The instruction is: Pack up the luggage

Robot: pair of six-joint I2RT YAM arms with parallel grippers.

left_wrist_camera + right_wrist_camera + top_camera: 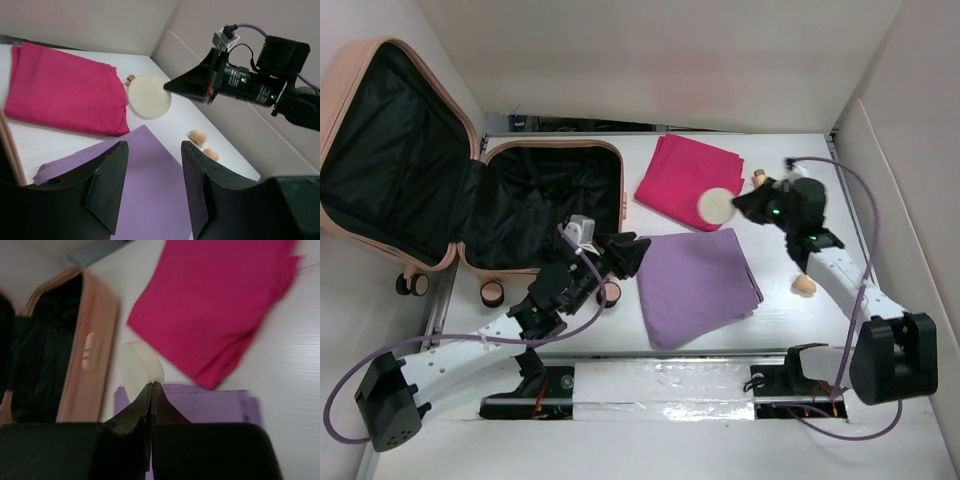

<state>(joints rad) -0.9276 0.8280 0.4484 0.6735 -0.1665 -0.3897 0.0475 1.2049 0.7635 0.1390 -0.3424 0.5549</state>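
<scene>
The peach-pink luggage point(552, 149) lies open at the left, black lining showing; its rim also shows in the right wrist view point(87, 355). My right gripper point(740, 205) is shut on a thin cream round pad point(714, 206) and holds it above the table, over the edge of the folded pink cloth point(686, 180). The pad shows in the left wrist view point(149, 96) and the right wrist view point(141, 369). My left gripper point(635, 252) is open and empty, just left of the folded purple cloth point(698, 283), beside the luggage's front edge.
Two small peach sponges point(198, 136) lie on the table right of the purple cloth, one near my right arm point(804, 285). A small cork-like piece point(758, 179) lies behind the right gripper. White walls enclose the table at the back and right.
</scene>
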